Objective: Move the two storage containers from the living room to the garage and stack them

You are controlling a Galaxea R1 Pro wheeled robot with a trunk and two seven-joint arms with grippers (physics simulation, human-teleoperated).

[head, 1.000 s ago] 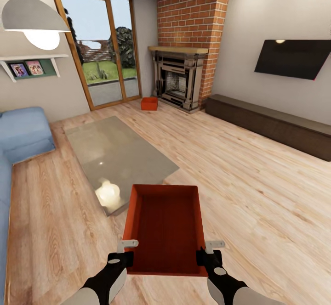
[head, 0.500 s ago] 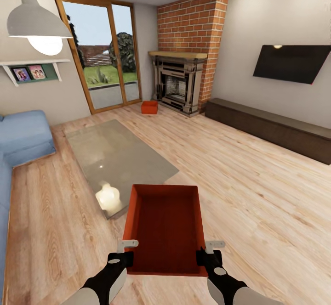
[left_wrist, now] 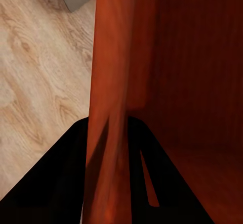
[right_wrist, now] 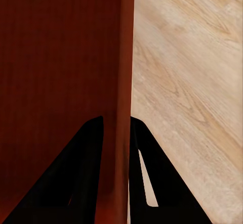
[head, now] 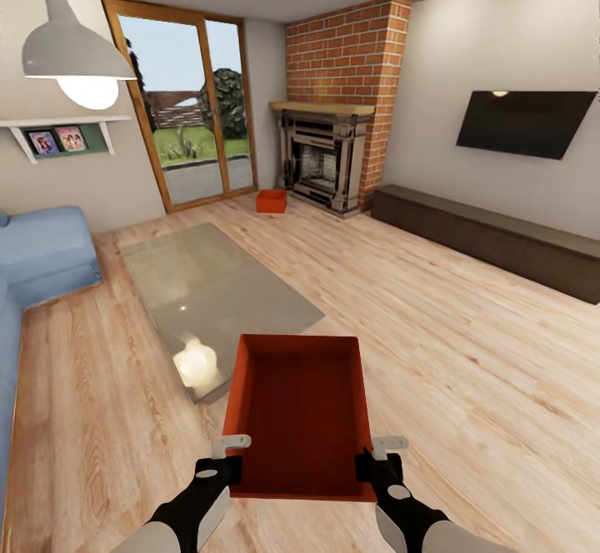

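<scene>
I hold an orange-red storage container (head: 300, 411), lidless and empty, in front of me above the wood-plank floor of the living room. My left gripper (head: 223, 463) is shut on its left wall (left_wrist: 109, 82), one finger (left_wrist: 61, 183) outside the wall and one inside. At the opposite side my right gripper (head: 375, 463) is shut on the right wall (right_wrist: 123, 82) in the same way. A second storage container (head: 271, 200) rests on the floor far ahead, between the glass doors and the brick fireplace (head: 325, 153).
The grey glass-topped low table (head: 208, 286) stands just ahead to the left. A blue sofa (head: 37, 261) lines the left side, a long dark cabinet (head: 492, 236) the right wall under a TV. A pendant lamp (head: 71, 53) hangs at upper left.
The whole view has shifted: the fireplace, doors and far container appear lower, so the camera has tilted upward. The held container and both grippers keep the same place in view.
</scene>
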